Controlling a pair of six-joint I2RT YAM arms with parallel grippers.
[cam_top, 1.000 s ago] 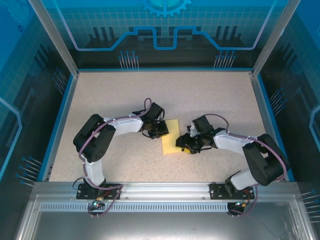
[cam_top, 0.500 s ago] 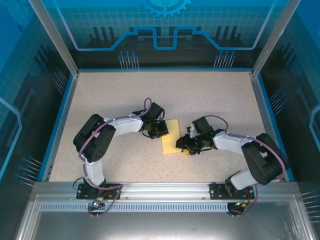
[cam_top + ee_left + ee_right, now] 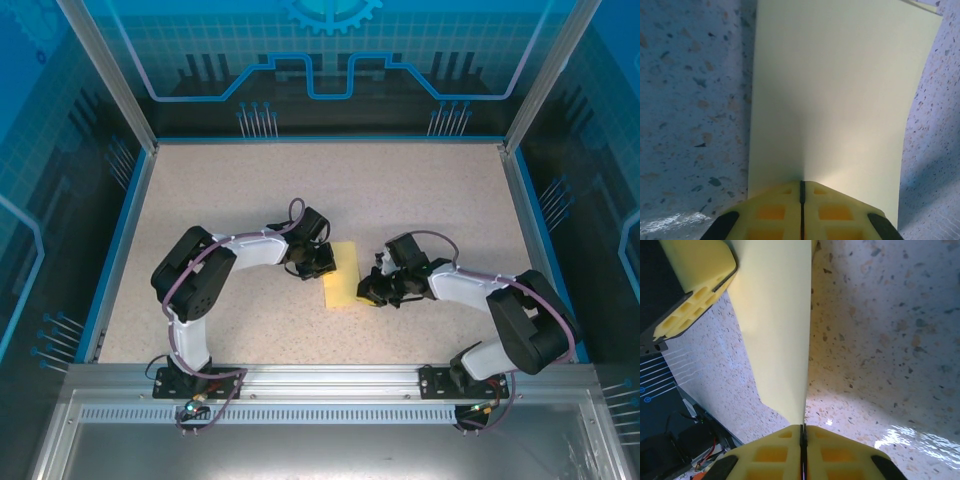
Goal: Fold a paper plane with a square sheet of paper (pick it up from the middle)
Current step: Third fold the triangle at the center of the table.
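1. Nearest the arm bases, the right gripper [image 3: 374, 289] is seen with its jaws pressed together on the edge of the square sheet of paper [image 3: 343, 277].
2. The pale yellow sheet is held between both grippers near the middle of the speckled table [image 3: 430, 200] and is seen from above as a narrow strip.
3. Just beyond, the left gripper [image 3: 318, 263] is pressed down on top of the paper, its jaws closed.
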